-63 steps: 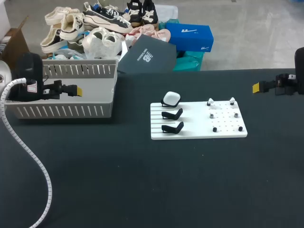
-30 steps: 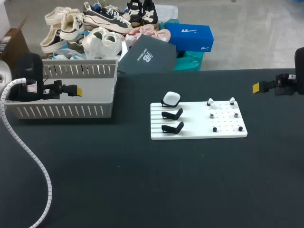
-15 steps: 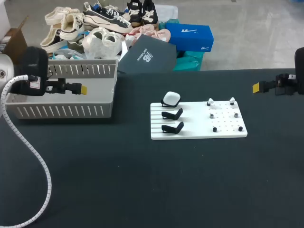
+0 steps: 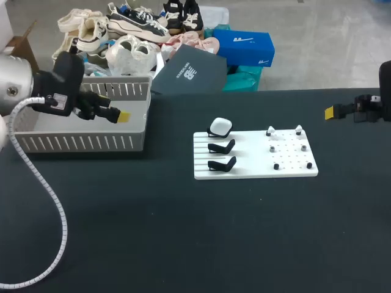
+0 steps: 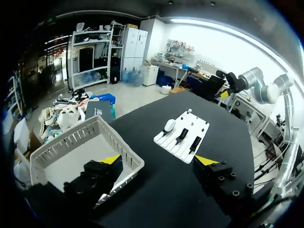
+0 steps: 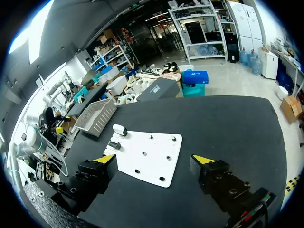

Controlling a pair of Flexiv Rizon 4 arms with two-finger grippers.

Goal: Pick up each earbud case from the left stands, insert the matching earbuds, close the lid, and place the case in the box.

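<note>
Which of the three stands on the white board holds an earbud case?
The far one in the row: a white earbud case sits on it. The middle stand and the nearest stand are empty.

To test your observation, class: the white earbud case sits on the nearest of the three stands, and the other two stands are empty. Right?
No. The white earbud case sits on the farthest of the three stands, not the nearest, as the head view shows. The other two stands are empty.
</note>
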